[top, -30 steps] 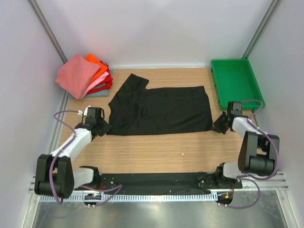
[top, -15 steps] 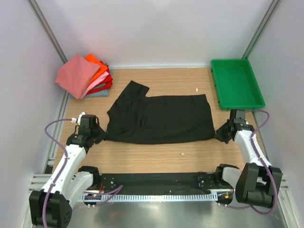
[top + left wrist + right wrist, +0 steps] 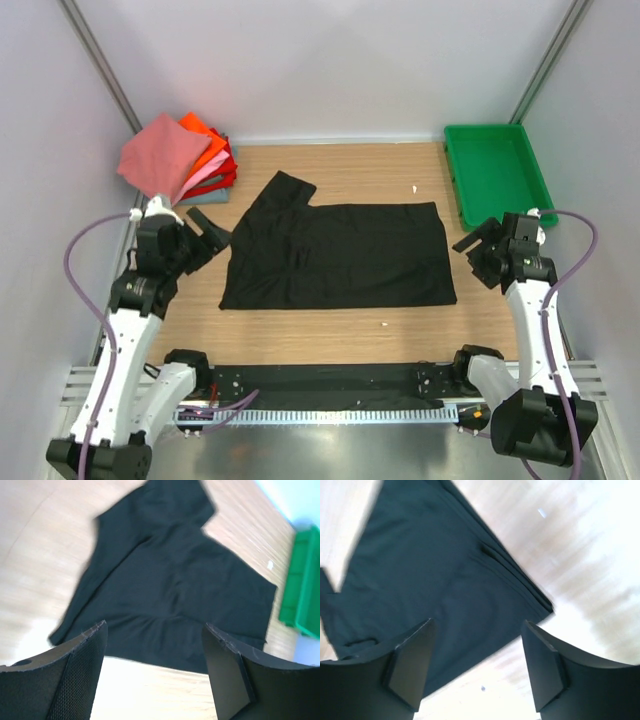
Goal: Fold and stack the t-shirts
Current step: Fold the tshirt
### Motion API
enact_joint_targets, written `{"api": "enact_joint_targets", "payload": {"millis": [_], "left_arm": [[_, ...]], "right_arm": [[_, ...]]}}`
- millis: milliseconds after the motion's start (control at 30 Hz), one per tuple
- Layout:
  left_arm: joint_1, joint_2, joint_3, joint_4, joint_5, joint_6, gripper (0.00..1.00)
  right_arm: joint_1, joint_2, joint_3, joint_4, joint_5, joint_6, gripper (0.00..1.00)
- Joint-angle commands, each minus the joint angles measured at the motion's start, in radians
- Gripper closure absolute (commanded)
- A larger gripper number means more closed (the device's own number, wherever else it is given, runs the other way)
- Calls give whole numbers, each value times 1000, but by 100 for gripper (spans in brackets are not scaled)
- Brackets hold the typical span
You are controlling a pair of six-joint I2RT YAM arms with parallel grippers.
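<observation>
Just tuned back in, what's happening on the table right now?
The black t-shirt lies spread flat on the table, not yet on the stack. The left gripper and right gripper are both open and empty, one off each end of it. The folded shirts sit stacked in the far left corner.

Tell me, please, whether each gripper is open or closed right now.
Left gripper: open, holding nothing.
Right gripper: open, holding nothing.

A light wooden table (image 3: pixel 300 332) sits enclosed by plain white walls (image 3: pixel 330 60) under even light.
</observation>
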Motion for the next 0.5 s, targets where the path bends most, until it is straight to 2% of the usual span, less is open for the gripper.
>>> {"api": "enact_joint_targets", "payload": {"millis": [0, 67, 100, 200, 233, 300, 333, 367, 433, 467], "left_arm": [[-2, 214, 105, 192, 148, 144, 24], [-2, 369, 236, 239, 185, 174, 26], [-2, 516, 286, 254, 218, 205, 27], [-2, 756, 519, 286, 268, 233, 31], [-2, 912, 580, 294, 297, 237, 32], [-2, 1069, 773, 300, 319, 244, 32], [-2, 1219, 848, 271, 334, 271, 31], [-4, 1310, 1019, 241, 338, 288, 30], [-1, 1466, 1224, 108, 348, 322, 31], [4, 1627, 1421, 63, 373, 325, 32]], "right_arm": [[0, 23, 48, 128, -45, -68, 21], [1, 60, 54, 201, -94, -84, 17], [3, 95, 51, 224, -111, -87, 15], [12, 137, -25, 416, -254, -69, 14], [39, 139, -54, 527, -278, -58, 15], [82, 146, -124, 606, -292, -42, 14], [110, 152, -139, 654, -280, -42, 14], [175, 157, -162, 668, -256, -47, 14], [246, 160, -187, 726, -236, -52, 14], [307, 158, -212, 741, -228, -50, 14]]}}
